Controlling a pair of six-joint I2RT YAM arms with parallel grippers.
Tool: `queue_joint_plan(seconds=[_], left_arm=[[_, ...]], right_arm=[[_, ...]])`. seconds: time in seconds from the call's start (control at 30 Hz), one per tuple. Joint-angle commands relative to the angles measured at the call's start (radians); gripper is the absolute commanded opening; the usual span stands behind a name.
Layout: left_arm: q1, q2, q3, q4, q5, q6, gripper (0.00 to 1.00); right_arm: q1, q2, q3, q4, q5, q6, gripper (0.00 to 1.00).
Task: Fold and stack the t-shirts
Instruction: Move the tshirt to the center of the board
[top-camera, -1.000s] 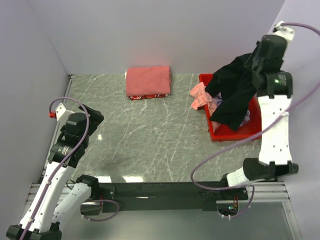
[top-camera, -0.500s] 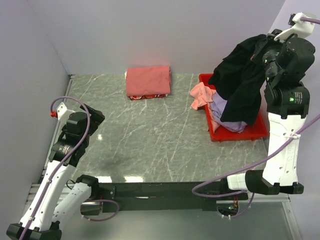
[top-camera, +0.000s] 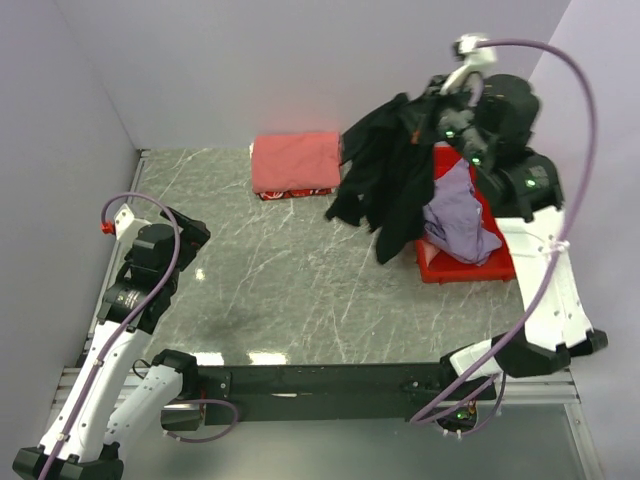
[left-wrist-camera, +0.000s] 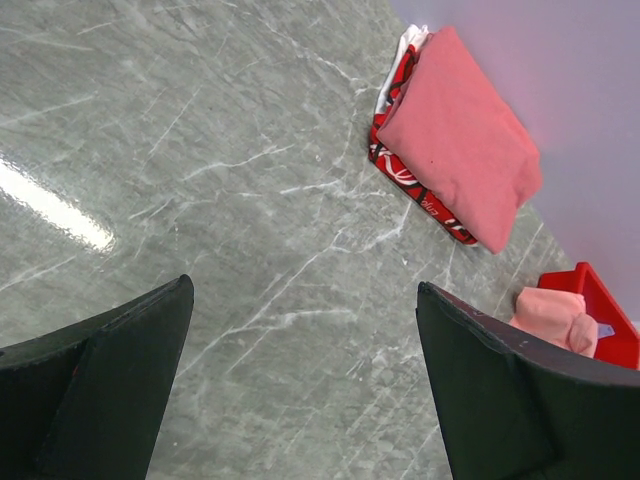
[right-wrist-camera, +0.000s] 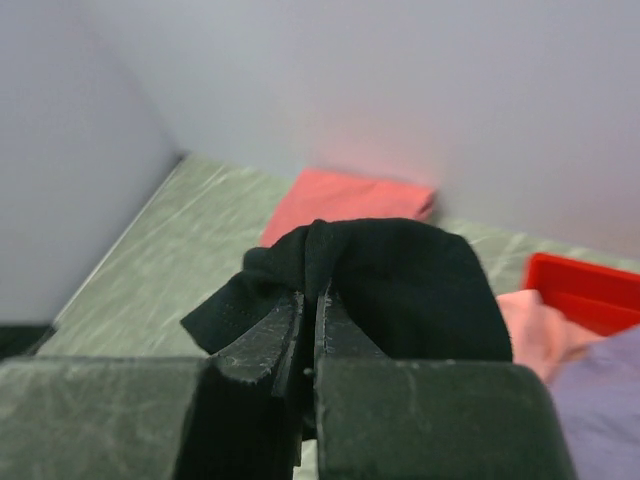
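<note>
- Right gripper (right-wrist-camera: 310, 300): raised high over the far right of the marble table (top-camera: 280, 290). Its jaws are pinched tight on a bunched fold of the black t-shirt (top-camera: 385, 175).
- Black t-shirt: hangs free from that grip, draping down between the folded stack and the red bin (top-camera: 465, 268). In the top view its lower part overlaps the bin's left rim. Whether the hem touches the table cannot be told.
- Left gripper (left-wrist-camera: 300, 340): held well above the left side of the table. Its jaws are spread wide with nothing between them and only bare marble below.
- Coral-red t-shirt (top-camera: 295, 160): folded flat at the far edge, near the back wall. It lies on top of a folded red garment with white print (left-wrist-camera: 400, 165), whose edge shows beneath it.
- Lavender t-shirt (top-camera: 458, 215): bunched, unfolded, inside the red bin.
- Pink t-shirt (left-wrist-camera: 550, 315): crumpled just beside the bin's corner, visible in both wrist views and hidden behind the black shirt from above.
</note>
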Motion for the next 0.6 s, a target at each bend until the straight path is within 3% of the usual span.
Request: queue_joint_plan(seconds=[0.0,0.2,0.37,0.53,0.57], left_arm=[[0.0,-0.021,-0.005,0.002,0.018,-0.032,0.99],[0.0,-0.049,-0.028,-0.041,0.02,-0.067,0.99],[0.0,-0.063,-0.062,-0.05,0.035,-0.09,1.0],[-0.002,-0.012,-0.097,-0.035,0.066,-0.089,0.99],[0.0,-0.002,-0.1,-0.03,0.079,-0.09,1.0]], right_arm=[[0.118,0.047,-0.008,0.041,-0.025,0.0,0.0],[0.285,0.146,-0.095,0.072,0.096,0.044,0.0],[0.325,0.292,-0.199,0.159,-0.003,0.144,0.0],[0.341,0.577,-0.002,0.101,0.016,0.139,0.04],[0.342,0.62,0.042,0.057,0.029,0.136,0.16]])
